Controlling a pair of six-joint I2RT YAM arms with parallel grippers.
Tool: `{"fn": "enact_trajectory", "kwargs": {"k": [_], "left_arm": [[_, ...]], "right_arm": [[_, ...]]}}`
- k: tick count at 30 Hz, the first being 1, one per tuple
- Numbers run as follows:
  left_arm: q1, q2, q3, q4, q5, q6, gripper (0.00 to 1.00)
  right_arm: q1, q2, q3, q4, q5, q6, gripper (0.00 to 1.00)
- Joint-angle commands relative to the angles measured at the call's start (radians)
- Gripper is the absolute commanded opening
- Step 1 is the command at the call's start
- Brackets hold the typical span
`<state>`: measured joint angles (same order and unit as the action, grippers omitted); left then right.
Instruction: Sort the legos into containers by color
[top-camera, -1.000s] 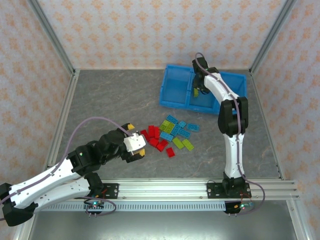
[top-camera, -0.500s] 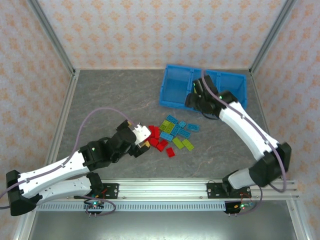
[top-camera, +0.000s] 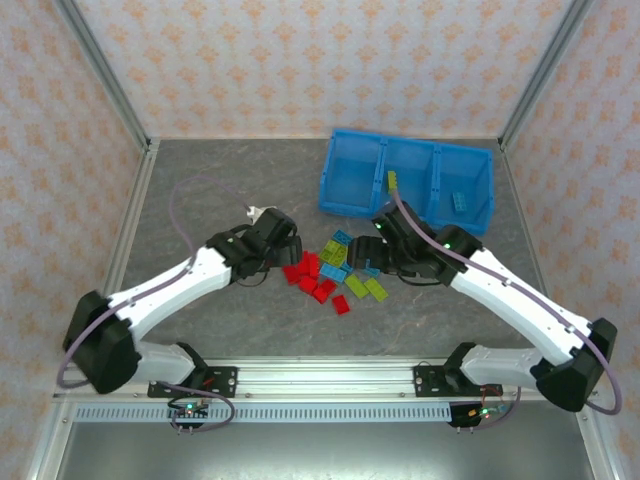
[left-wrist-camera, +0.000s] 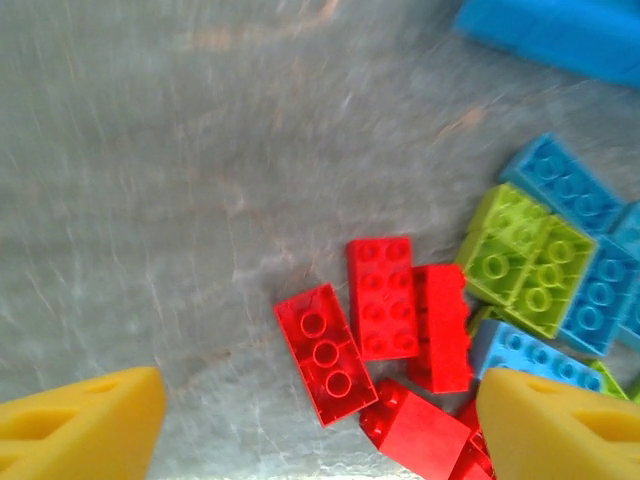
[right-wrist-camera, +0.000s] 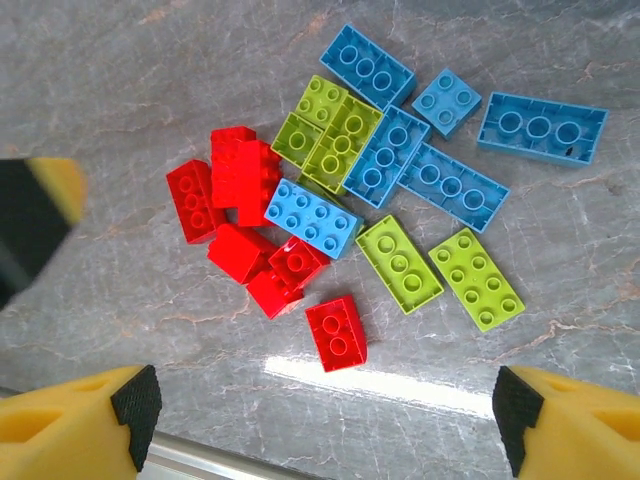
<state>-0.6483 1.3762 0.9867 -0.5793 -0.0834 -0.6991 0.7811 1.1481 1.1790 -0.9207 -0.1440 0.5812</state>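
barely started: 1 green lego (top-camera: 391, 181) + 1 blue lego (top-camera: 458, 200) in tray (top-camera: 345, 206); pile (right-wrist-camera: 310, 215) left on surface (top-camera: 220, 190). left claw (left-wrist-camera: 320, 425), right claw (right-wrist-camera: 320, 420) both open, empty.

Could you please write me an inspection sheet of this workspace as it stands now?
Surface: grey marbled table, dry, with glare near the front.
Job's things: red, green and blue legos lie loose in one pile. The blue tray holds one green lego in the middle compartment and one blue lego in the right one.
Clutter: nothing seen.
Grippers: the left gripper is open over the red bricks. The right gripper is open above the pile, holding nothing.
Cables: the left arm cable loops free above the table, away from the bricks.
Surroundings: patterned walls, metal frame posts.
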Motion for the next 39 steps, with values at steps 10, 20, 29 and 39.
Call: {"fn": "enact_trajectory", "kwargs": {"k": [10,20,29,39], "left_arm": [[0.033,0.292,0.04,0.07,0.132,-0.222,0.62],[0.033,0.325,0.019,0.064,0.117,-0.22,0.44],[0.033,0.287,-0.029,0.047,0.108,-0.192,0.41],[0.032,0.224,-0.029,0.039,0.112,-0.157,0.29]], "right_arm": [[0.004,-0.105,-0.034,-0.076,0.093,0.009,0.91],[0.004,-0.079,-0.025,-0.063,0.089,0.001,0.92],[0.004,-0.081,-0.024,-0.018,0.016,0.005,0.92],[0.004,-0.106,-0.038,0.006,-0.017,0.031,0.92]]}}
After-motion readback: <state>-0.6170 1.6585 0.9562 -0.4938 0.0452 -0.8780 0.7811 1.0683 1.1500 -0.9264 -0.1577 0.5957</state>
